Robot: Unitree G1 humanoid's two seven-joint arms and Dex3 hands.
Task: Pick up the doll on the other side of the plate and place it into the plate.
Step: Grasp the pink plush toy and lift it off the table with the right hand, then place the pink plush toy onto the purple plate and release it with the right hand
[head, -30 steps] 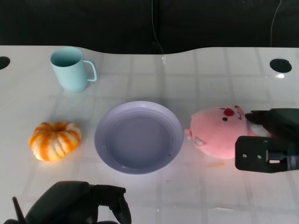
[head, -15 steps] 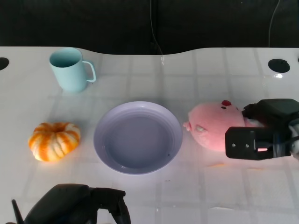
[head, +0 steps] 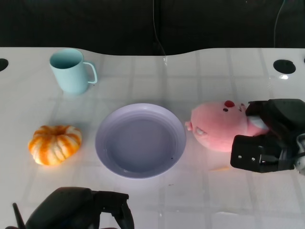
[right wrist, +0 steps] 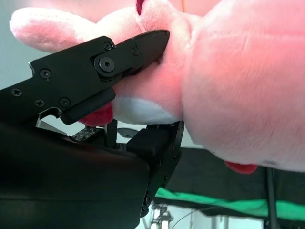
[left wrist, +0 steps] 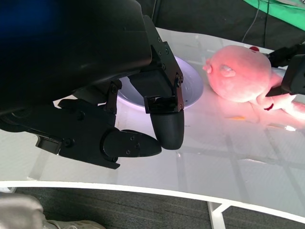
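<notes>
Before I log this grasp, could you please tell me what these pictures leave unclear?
- Head view: the right hand covers the pink doll's rear, so the grip there is hidden.
- Right wrist view: the doll fills the frame, hiding the plate.
- Head view: the left hand is cut off by the bottom edge.

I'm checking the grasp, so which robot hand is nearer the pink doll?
Right. The right robot hand grips the pink doll; the left robot hand sits across the plate, apart.
</notes>
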